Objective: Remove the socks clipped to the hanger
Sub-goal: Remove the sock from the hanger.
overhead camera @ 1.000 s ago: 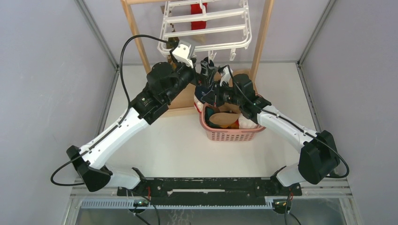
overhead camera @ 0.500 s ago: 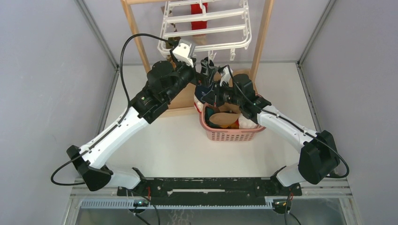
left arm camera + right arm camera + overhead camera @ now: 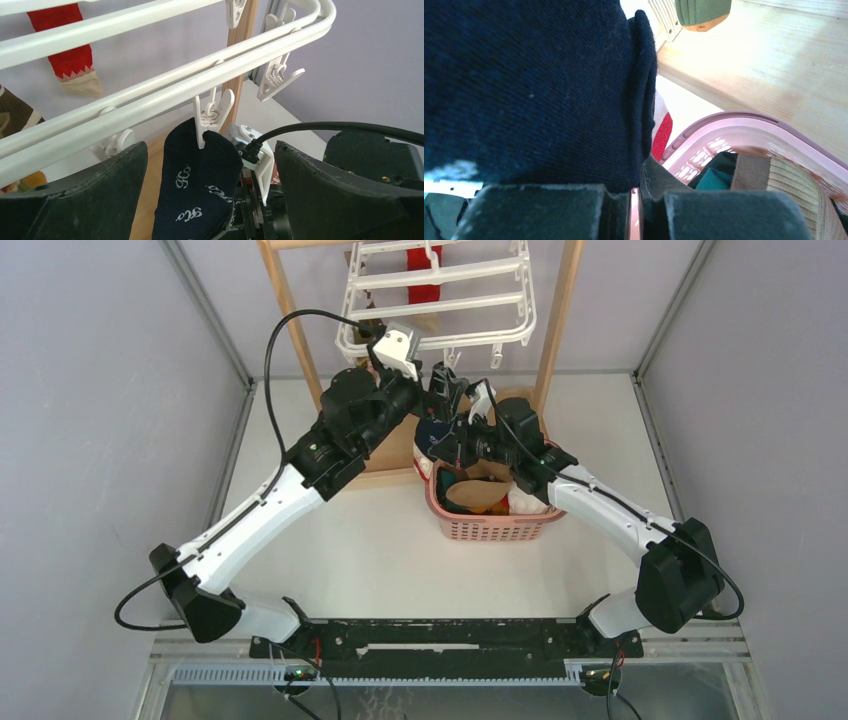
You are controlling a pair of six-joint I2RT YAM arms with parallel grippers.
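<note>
The white hanger (image 3: 440,290) hangs in the wooden stand; its rim also crosses the left wrist view (image 3: 165,95). A navy sock (image 3: 195,185) with white script marks hangs from a white clip (image 3: 212,112) on the rim. My left gripper (image 3: 210,200) is open, one finger on each side of this sock, not touching it. My right gripper (image 3: 636,210) is shut on the lower part of the navy sock (image 3: 524,90), just over the basket. A red sock (image 3: 65,50) and a brown sock (image 3: 15,115) hang further back.
A pink basket (image 3: 490,530) with teal, tan and white socks stands under the right gripper; its rim shows in the right wrist view (image 3: 734,125). The wooden stand's posts (image 3: 555,320) flank the hanger. Empty clips (image 3: 277,80) dangle from the rim. Grey walls stand on both sides.
My left arm has shifted a little right and toward the hanger, closer to the navy sock. The right arm has not moved.
</note>
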